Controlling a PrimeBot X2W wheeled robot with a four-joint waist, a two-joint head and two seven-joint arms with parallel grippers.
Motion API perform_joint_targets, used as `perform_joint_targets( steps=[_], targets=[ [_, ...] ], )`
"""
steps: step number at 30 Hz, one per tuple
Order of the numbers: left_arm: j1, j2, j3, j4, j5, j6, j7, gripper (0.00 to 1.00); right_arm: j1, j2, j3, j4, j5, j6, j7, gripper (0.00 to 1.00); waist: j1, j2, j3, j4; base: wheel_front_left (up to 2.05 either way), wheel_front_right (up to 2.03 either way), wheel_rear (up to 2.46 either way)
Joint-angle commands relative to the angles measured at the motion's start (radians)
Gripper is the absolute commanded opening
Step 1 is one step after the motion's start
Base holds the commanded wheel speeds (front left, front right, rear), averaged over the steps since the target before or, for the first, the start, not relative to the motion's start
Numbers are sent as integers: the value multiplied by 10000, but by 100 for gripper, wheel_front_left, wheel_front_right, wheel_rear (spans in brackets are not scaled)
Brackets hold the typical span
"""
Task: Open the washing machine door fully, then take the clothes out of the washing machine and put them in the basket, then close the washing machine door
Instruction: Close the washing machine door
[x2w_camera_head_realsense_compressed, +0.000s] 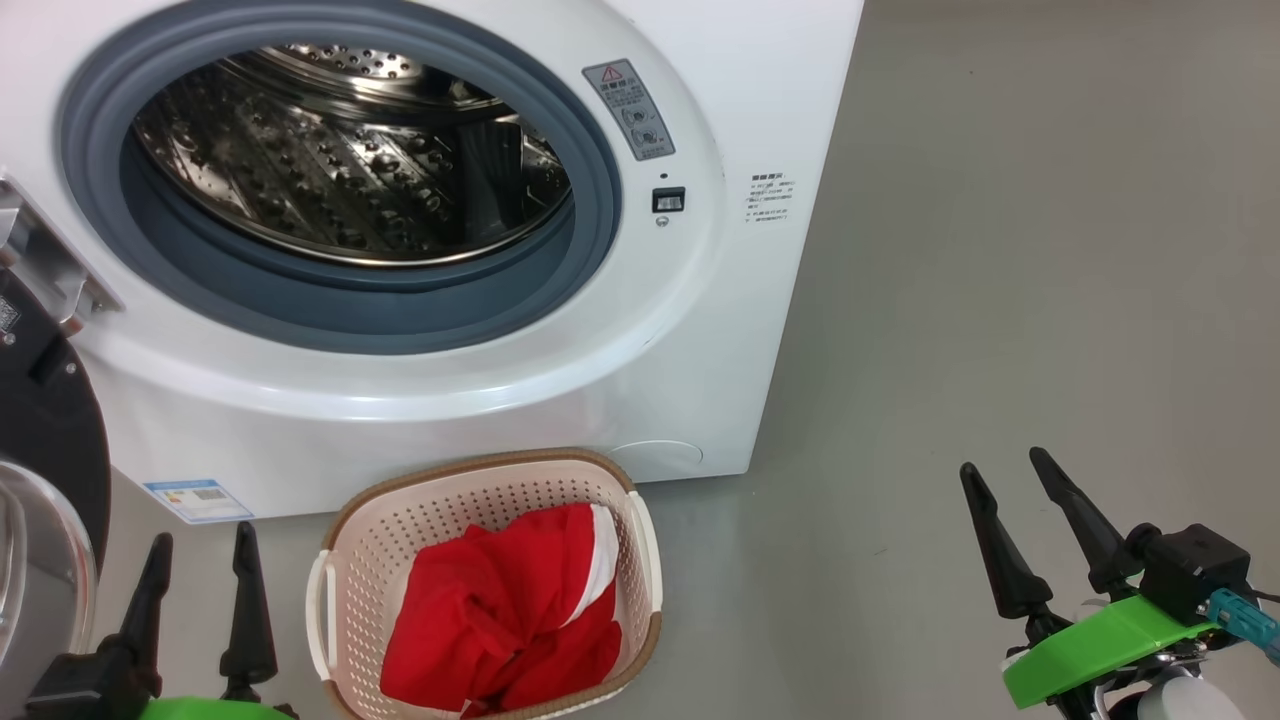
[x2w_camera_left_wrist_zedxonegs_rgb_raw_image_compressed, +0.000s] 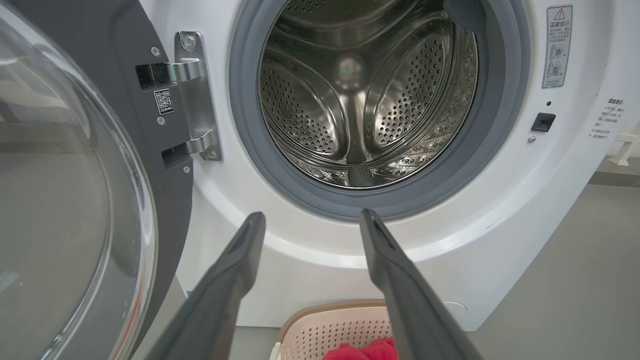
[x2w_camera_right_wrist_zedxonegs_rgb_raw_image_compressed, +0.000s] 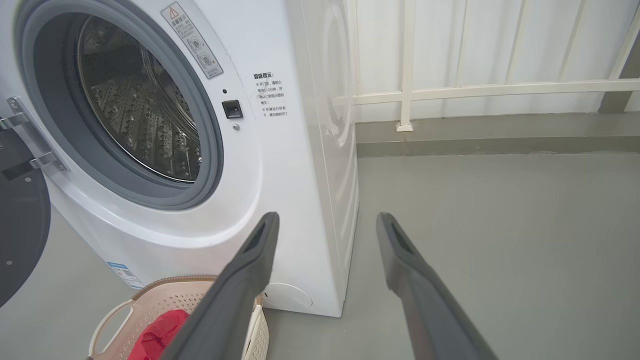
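The left gripper (x2w_camera_head_realsense_compressed: 202, 540) was low on the robot's left. Its two dark fingers were apart, pointing up and holding nothing. The right gripper (x2w_camera_head_realsense_compressed: 1004, 465) was low on the right, fingers wide apart too and empty. Its green wrist part (x2w_camera_head_realsense_compressed: 1090, 640) seemed to lean a little sideways.

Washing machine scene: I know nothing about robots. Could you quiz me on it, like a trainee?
1. True or false: the drum of the washing machine is empty.
2. Where are the red clothes? A: in the drum. B: in the basket. C: on the floor.
3. Fill in one word: the door stands ___.

Key: 1 true; 2 B; 3 open.
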Motion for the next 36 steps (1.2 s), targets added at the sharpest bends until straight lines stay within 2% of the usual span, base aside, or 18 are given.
perform_joint_targets(
  steps=[1,8,21,36],
  targets=[
    [-177,115,311,-237,40,-23,-124,100,-46,-115,198,-256,-4,16,-120,100,0,-1,1,3,-18,18,0],
    [-156,108,303,-204,56,-27,-124,100,-38,-103,197,-250,-10,16,-120,100,0,-1,-17,10,-82,62,20],
    [-173,140,199,-327,2,-31,-124,100,-78,-119,153,-293,-25,16,-120,100,0,-1,64,53,-141,132,9],
    [-115,165,85,-283,72,-32,-124,100,-59,-128,189,-263,-13,16,-120,100,0,-1,-50,153,-13,13,0]
  ],
)
